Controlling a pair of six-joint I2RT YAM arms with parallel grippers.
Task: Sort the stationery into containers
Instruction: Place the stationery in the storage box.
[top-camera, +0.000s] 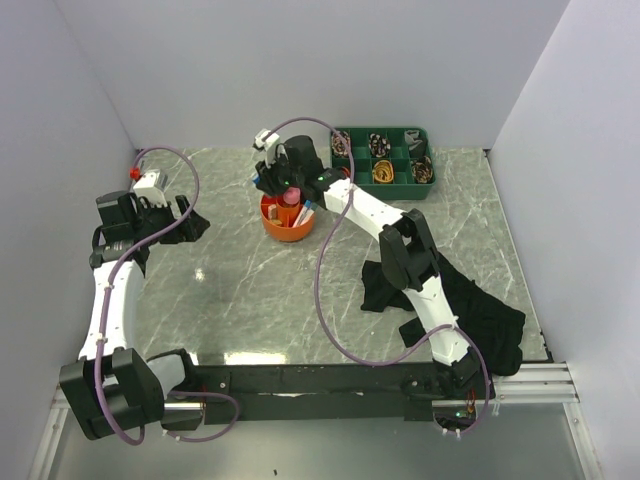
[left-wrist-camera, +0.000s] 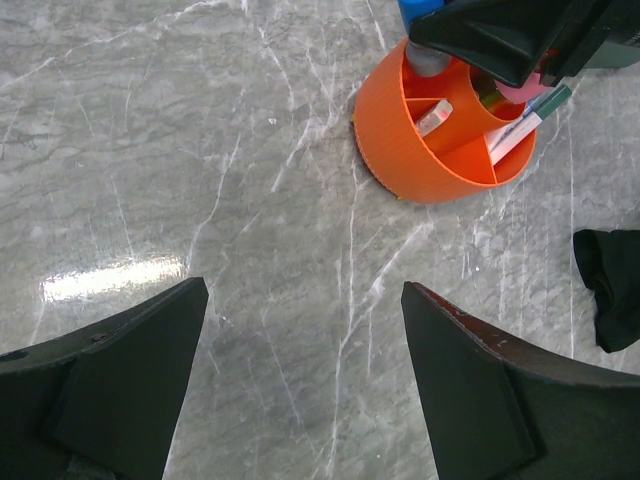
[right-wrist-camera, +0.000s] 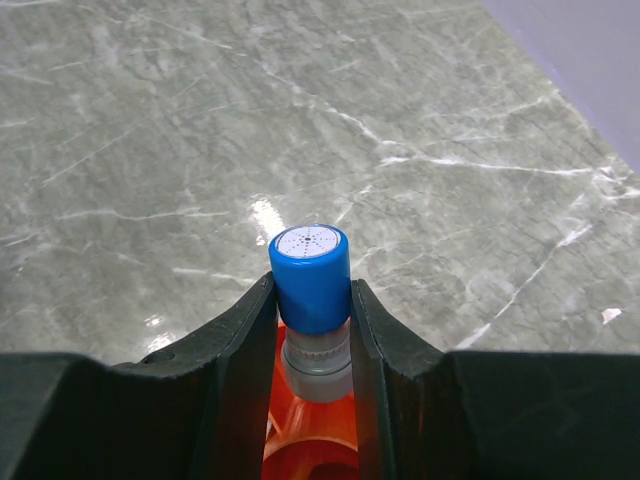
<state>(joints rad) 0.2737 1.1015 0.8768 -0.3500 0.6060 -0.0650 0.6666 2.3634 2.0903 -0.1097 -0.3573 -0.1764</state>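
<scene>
Pinching glue stick by its blue end with right gripper (right-wrist-camera: 310, 290), upright, lower end inside organiser (left-wrist-camera: 420, 150). Alongside pens (left-wrist-camera: 515, 130) in organiser's sections. Spreading left gripper (left-wrist-camera: 300, 330) wide, empty, left of organiser. Right of organiser, cloth (top-camera: 470, 310); behind-right, tray (top-camera: 352, 183).

Blue-ended glue stick upright over round orange organiser (left-wrist-camera: 400, 150); inside — pens (left-wrist-camera: 518, 127), pink case (left-wrist-camera: 525, 92)

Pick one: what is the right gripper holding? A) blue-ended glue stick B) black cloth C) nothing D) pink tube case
A: in the right wrist view the right gripper pinches the blue-ended glue stick from both sides, over the orange organiser.
</scene>
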